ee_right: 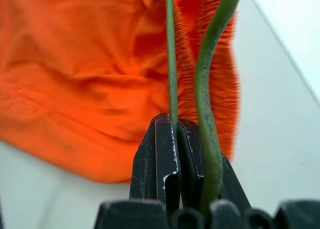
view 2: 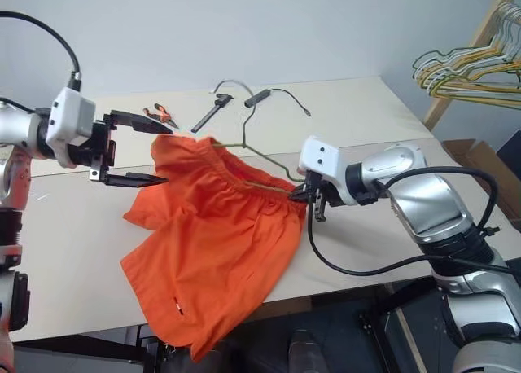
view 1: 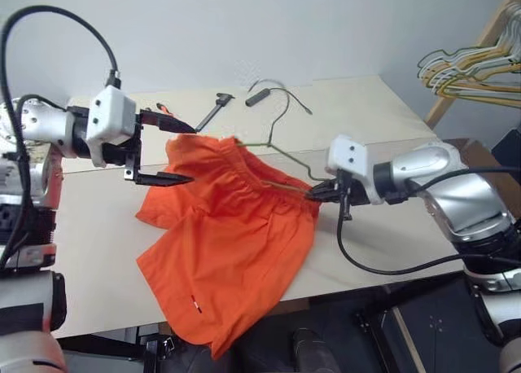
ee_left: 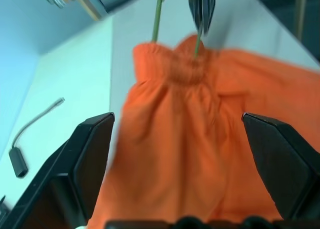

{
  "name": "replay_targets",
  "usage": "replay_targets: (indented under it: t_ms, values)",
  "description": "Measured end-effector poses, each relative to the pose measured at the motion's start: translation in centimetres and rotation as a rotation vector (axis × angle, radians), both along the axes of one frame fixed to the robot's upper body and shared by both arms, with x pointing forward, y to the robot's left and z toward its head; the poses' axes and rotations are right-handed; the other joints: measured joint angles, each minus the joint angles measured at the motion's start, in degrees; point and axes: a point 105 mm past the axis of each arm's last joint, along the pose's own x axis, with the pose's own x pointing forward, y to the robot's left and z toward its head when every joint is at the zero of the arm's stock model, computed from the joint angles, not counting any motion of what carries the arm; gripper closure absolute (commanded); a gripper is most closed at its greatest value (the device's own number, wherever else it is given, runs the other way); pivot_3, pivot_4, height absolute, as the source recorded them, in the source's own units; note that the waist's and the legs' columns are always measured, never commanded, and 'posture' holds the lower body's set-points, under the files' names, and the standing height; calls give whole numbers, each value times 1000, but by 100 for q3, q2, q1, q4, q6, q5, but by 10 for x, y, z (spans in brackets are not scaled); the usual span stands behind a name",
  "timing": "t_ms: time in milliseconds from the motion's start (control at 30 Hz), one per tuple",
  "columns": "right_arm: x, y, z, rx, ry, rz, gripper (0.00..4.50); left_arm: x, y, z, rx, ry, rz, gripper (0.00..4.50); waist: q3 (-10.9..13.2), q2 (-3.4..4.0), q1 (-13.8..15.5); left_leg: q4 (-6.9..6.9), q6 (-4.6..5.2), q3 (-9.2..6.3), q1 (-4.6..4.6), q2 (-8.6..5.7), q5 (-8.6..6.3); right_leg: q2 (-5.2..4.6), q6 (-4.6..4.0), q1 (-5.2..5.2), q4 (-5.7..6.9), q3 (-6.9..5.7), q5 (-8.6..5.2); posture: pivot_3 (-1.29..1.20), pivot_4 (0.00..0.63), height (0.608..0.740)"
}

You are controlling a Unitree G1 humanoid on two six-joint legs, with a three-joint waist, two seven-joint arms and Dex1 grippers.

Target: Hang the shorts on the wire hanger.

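Shorts (view 1: 224, 243) lie spread over the middle of the table (view 1: 383, 112), bright orange, waistband up toward centre frame, legs trailing to lower left w/ one hem hanging over the table's near edge. Wire hanger (view 1: 281, 149) is thin, greenish-grey; its hook curves up just above centre, and one wire runs down-right over the gathered waistband, another part going into the cloth. Right gripper (view 1: 319, 192) sits right of centre, fingers pinched tight on the hanger wire at its lower corner, right by the waistband edge; wrist view shows one wire clamped between the black fingers (ee_right: 165, 159) and a second wire running just beside them, orange elastic right behind. Left gripper (view 1: 179, 151) at left of frame, jaws spread wide, holding nothing: upper finger near the waistband's upper-left corner, lower finger tip close to the cloth's left side; can't tell if either tip touches the fabric. In its wrist view both fingers (ee_left: 90, 154) frame the shorts w/ a gap to each side. Back of table, upper centre: black cable w/ cylindrical end (view 1: 259, 96), a dark tool (view 1: 213, 111), sm. orange-handled item (view 2: 159, 112). Bunch of yellow/white hangers (view 1: 472, 68) on a wooden rack, upper right.
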Motion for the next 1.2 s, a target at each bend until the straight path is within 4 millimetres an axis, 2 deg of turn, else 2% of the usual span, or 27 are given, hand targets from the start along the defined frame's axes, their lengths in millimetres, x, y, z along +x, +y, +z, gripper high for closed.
replay_targets:
  t_ms: [133,300,433,533,933,1167,1200]
  values:
    - [-4,3,3,-17,6,38,4500,15,-9,-8,62,5,-31,70,-6,-3,12,9,2,-1,-5,-1,-1,0,2,1,0,-1,1,-68,14,740]
    - [-6,6,7,-24,-4,65,4500,20,-17,-24,144,53,-71,70,-17,-2,-54,10,5,-1,-17,2,-3,-2,4,-11,21,0,2,-110,8,740]
    - [-9,7,8,-31,-1,78,4500,21,-17,-43,225,98,-92,70,-31,-2,-140,56,2,-4,-91,1,-1,-3,4,-79,74,0,2,-118,8,740]
    - [-11,7,9,-39,-2,78,4500,24,-16,-51,280,92,-96,643,-41,-2,-200,63,4,-3,-92,-1,-2,-4,5,-77,74,0,3,-124,7,740]
    - [-13,5,10,-53,8,58,4500,28,-21,-60,282,121,-92,4464,-75,0,-418,64,7,-5,-92,1,-3,-6,6,-77,80,0,2,-126,12,740]
    - [-14,4,10,-60,17,59,4500,26,-21,-62,249,153,-82,4464,-79,2,-454,65,7,-7,-91,2,-3,-6,6,-78,83,1,2,-129,22,740]
    - [-14,3,10,-61,19,59,4235,26,-21,-62,247,159,-81,4490,-80,2,-453,66,7,-7,-91,2,-3,-6,6,-78,83,1,2,-129,22,740]
